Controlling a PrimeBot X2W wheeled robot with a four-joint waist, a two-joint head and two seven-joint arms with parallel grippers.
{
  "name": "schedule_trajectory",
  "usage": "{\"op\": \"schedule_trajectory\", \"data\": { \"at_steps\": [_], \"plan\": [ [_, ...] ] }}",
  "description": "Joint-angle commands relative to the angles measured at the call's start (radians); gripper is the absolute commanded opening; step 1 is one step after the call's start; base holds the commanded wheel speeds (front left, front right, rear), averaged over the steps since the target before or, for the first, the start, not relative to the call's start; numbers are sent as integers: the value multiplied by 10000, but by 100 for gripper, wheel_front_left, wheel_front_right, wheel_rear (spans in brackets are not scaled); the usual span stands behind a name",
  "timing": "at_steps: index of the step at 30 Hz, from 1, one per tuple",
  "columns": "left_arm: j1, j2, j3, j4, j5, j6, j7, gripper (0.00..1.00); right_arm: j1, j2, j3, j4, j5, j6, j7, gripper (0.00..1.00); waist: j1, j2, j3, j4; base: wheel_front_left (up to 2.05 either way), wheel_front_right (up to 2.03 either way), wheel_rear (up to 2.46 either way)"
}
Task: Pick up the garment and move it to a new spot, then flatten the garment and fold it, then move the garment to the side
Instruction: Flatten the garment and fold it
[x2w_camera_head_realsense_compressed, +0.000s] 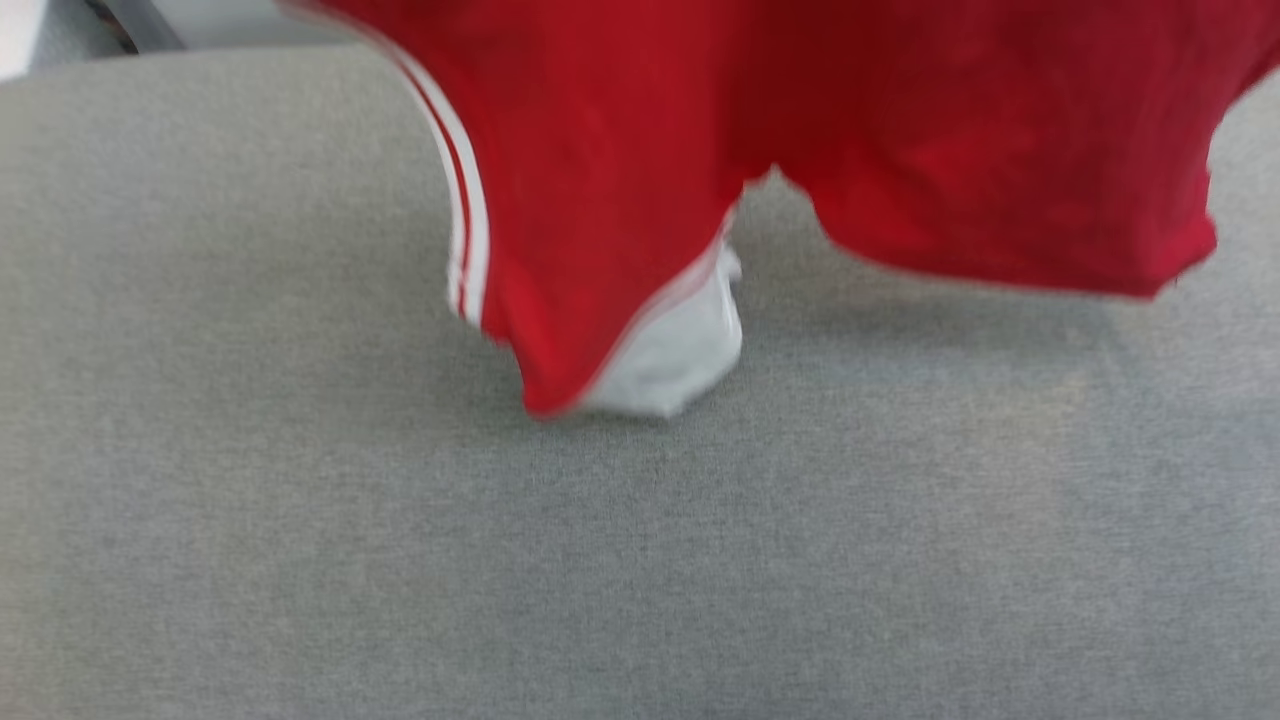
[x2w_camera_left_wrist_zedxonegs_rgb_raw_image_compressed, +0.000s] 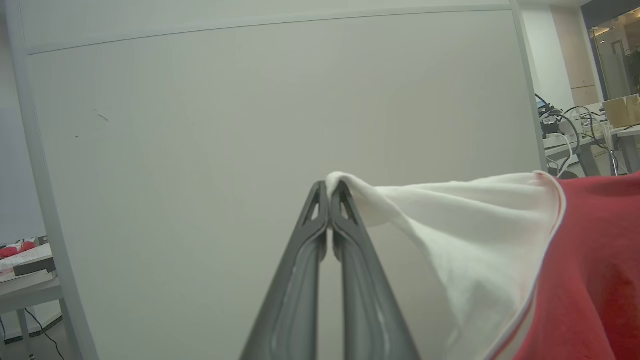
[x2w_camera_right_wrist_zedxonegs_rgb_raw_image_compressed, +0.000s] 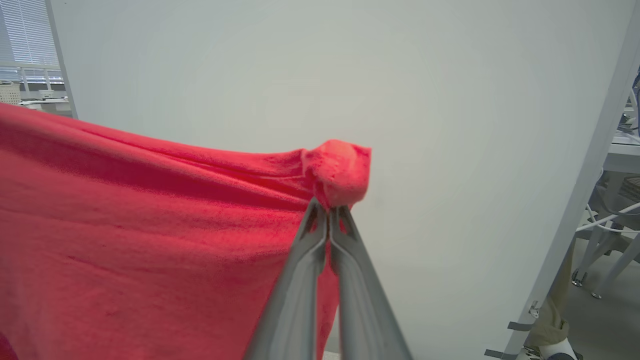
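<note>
My left pincer (x2w_camera_left_wrist_zedxonegs_rgb_raw_image_compressed: 329, 192) clamped tight on edge of white sleeve (x2w_camera_left_wrist_zedxonegs_rgb_raw_image_compressed: 465, 225) of garment (x2w_camera_left_wrist_zedxonegs_rgb_raw_image_compressed: 595, 270). My right pincer (x2w_camera_right_wrist_zedxonegs_rgb_raw_image_compressed: 327, 212) clamped on bunched red corner. Garment stretched between both, held in air over grey table (x2w_camera_head_realsense_compressed: 250, 550). I see red body, white-striped armhole trim, white fold dangling lowest; contact with table unclear. Head view blurred.

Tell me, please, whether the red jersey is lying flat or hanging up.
Hanging: the left gripper pinches its white sleeve, the right gripper a red corner, and the jersey sags above the grey surface.
</note>
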Motion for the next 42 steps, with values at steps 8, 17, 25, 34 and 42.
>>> {"op": "schedule_trajectory", "data": {
  "at_steps": [8,17,25,34,42],
  "plan": [
    [-3611,-704,-522,2602,977,-797,-307,0,-3222,407,850,1916,-752,-23,-652,0,0,0,2886,-62,0,0,0],
    [-7498,-1657,-1359,6378,2753,-1711,-1791,0,-6636,1464,2143,4689,-2020,-23,-2071,0,0,0,4156,-321,0,0,0],
    [-10388,-2698,-1983,9973,4086,-2023,-3496,0,-8901,2418,2644,7692,-3201,-23,-4339,0,0,0,4825,-321,0,0,0],
    [-9356,-3112,-1585,9425,4282,-2279,-3621,0,-8733,2685,3627,8759,-3299,-23,-5447,0,0,0,5049,-112,0,0,0],
    [-6051,-3883,-676,8101,4124,-2341,-3624,0,-7444,2577,4858,9192,-3226,-23,-6037,0,0,0,4486,187,0,0,0]
  ]
}}
